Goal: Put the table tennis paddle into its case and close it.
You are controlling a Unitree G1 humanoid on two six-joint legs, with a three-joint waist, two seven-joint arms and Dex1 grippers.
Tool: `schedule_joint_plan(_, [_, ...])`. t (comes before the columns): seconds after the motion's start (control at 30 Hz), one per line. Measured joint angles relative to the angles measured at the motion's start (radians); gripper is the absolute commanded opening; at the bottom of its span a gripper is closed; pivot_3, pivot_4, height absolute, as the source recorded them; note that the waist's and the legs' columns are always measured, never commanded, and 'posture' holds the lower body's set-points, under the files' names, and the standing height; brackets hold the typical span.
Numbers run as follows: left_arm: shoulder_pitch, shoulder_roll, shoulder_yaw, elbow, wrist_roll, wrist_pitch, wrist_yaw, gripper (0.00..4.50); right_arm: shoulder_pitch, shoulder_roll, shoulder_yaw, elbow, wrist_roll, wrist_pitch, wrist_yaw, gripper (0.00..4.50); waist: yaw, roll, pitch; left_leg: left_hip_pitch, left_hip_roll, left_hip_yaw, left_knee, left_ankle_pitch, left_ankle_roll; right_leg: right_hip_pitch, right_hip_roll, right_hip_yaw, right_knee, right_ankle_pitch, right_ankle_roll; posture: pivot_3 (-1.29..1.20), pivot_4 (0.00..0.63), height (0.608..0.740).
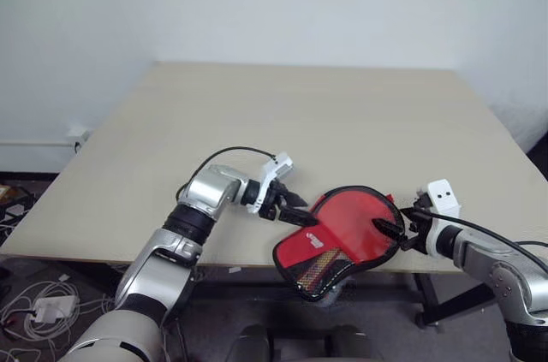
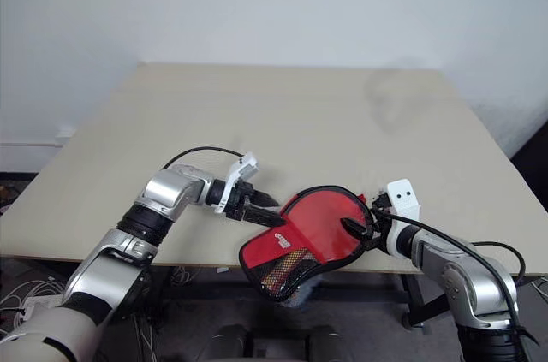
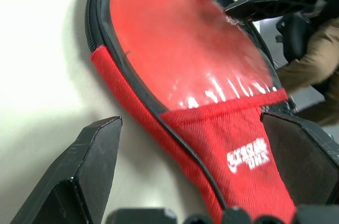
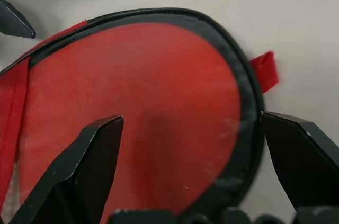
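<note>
- Both grippers have their 2 black fingers spread wide, and neither pair pinches anything. The left gripper (image 1: 291,208) sits at about 9 o'clock from the case, fingers pointing toward it. The right gripper (image 1: 396,227) sits at about 3 o'clock from the case, fingers pointing back toward it from the other side.
- The table (image 1: 282,122) is the largest thing: a broad, pale beige top against a plain white wall.
- The case (image 1: 330,259) lies flat at the table's near edge, at 6 o'clock on the tabletop. Its narrow handle end, red fabric over a mesh panel with a small white logo, juts past the edge toward 7 o'clock. A black zipper rim runs around the round end, and a short red tab (image 4: 266,69) sticks out from the rim on the right gripper's side.
- The table tennis paddle (image 1: 355,225) rests inside the case. Its round red rubber face shows through the case's clear plastic window, while the red fabric panel covers the handle end.
- In the left wrist view, the left gripper's fingers (image 3: 87,168) stand to either side of the case's logo end; whether they touch it cannot be told.
- In the right wrist view, the right gripper's fingers (image 4: 85,168) straddle the round end, and one tip hovers over the red face.
</note>
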Motion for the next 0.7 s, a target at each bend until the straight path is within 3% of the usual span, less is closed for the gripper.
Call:
schedule_joint_plan(0.3, [0.0, -0.028, 0.0, 0.0, 0.002, -0.018, 0.013, 4.5, -0.022, 0.063, -0.075, 0.042, 0.036, 0.052, -0.043, 4.47, 0.001, 0.0, 0.0, 0.0, 0.0, 0.0, 0.005, 0.0, 0.0, 0.002, 0.0, -0.001, 0.003, 0.0, 0.0, 0.0, 0.0, 0.74])
schedule_joint_plan(0.6, [0.004, -0.041, 0.0, 0.0, 0.002, -0.021, 0.027, 4.5, -0.004, 0.06, -0.121, 0.094, 0.037, 0.079, -0.074, 4.47, -0.001, 0.001, 0.0, 0.0, 0.0, 0.0, 0.006, 0.0, 0.001, 0.002, 0.001, 0.0, 0.004, 0.0, 0.0, 0.0, 0.0, 0.74])
schedule_joint_plan(0.7, [0.006, -0.043, 0.0, 0.0, 0.002, -0.022, 0.033, 4.5, -0.004, 0.048, -0.089, 0.092, 0.021, 0.069, -0.074, 3.62, -0.001, 0.001, 0.0, 0.0, 0.0, 0.0, 0.006, 0.0, 0.001, 0.002, 0.001, 0.0, 0.004, 0.0, 0.0, 0.0, 0.0, 0.74])
